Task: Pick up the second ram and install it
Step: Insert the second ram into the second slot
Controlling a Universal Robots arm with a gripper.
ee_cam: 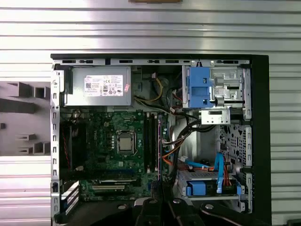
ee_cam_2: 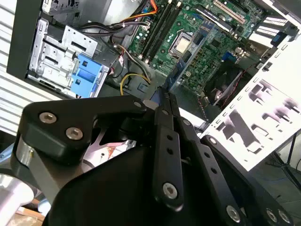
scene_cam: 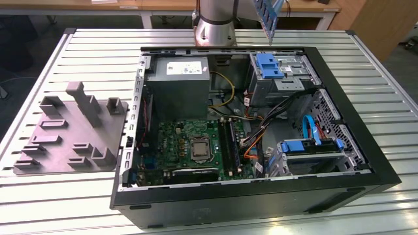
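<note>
The ram point(ee_cam_2: 188, 54) is a green-blue stick held upright, and my gripper point(ee_cam_2: 162, 96) is shut on its top end. In the exterior view the ram point(scene_cam: 267, 17) hangs high above the back wall of the open computer case point(scene_cam: 365, 147). In the first wrist view the ram point(ee_cam: 159, 155) shows edge-on as a thin line running out from my black fingers point(ee_cam: 153, 209). It lines up over the long dark memory slots point(ee_cam: 149, 141) beside the CPU socket point(ee_cam: 125, 142). The slots point(scene_cam: 228, 142) lie far below the stick, on the green motherboard point(scene_cam: 176, 142).
The case lies on its side on a slatted metal table point(scene_cam: 98, 49). Inside are a grey power supply point(scene_cam: 179, 73), blue drive brackets point(scene_cam: 269, 66) and loose orange and blue cables point(scene_cam: 251, 144). A grey parts holder point(scene_cam: 72, 132) sits at the exterior view's left. The arm's base point(scene_cam: 216, 27) stands behind the case.
</note>
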